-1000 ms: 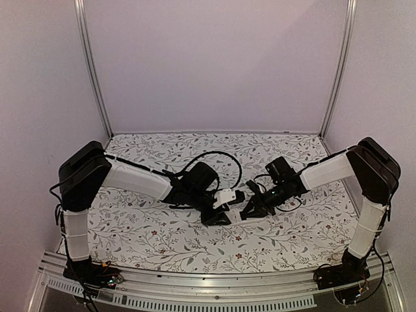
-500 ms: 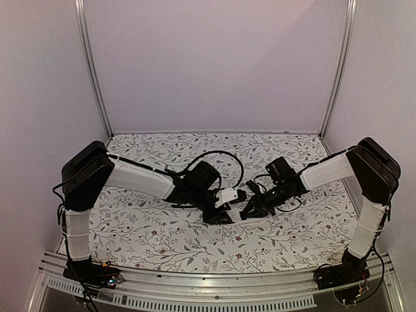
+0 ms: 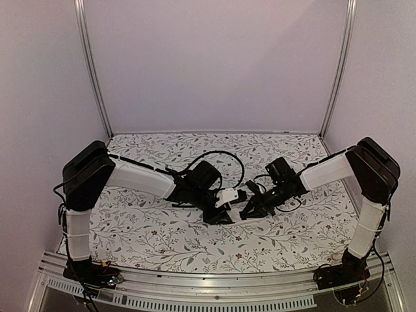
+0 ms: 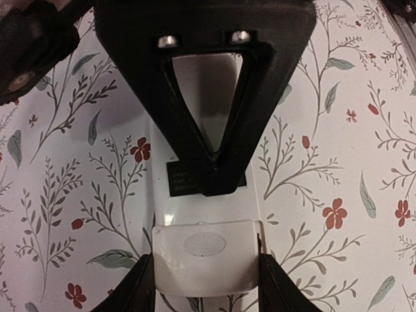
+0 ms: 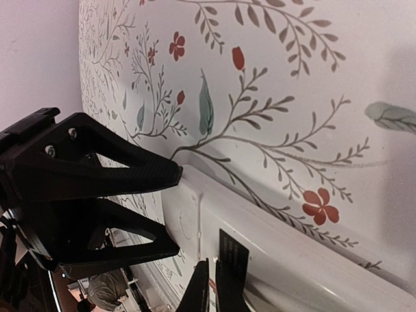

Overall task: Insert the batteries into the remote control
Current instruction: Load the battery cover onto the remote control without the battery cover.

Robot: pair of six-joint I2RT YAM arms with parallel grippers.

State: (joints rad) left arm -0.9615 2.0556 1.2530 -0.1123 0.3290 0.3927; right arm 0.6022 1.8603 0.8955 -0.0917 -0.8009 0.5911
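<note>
The remote control (image 4: 207, 213) lies white back up, dark label showing, clamped by the left gripper (image 4: 205, 289), the right gripper (image 5: 212, 286) closed over it

Soft, even, faintly pink light falls from above, so the arms cast only pale shadows on the flowered cloth (image 3: 149, 227) in the overhead view. Both wrist views are dimmer and blur close to the lens. The white remote (image 4: 205, 250) shows a mild sheen.
</note>
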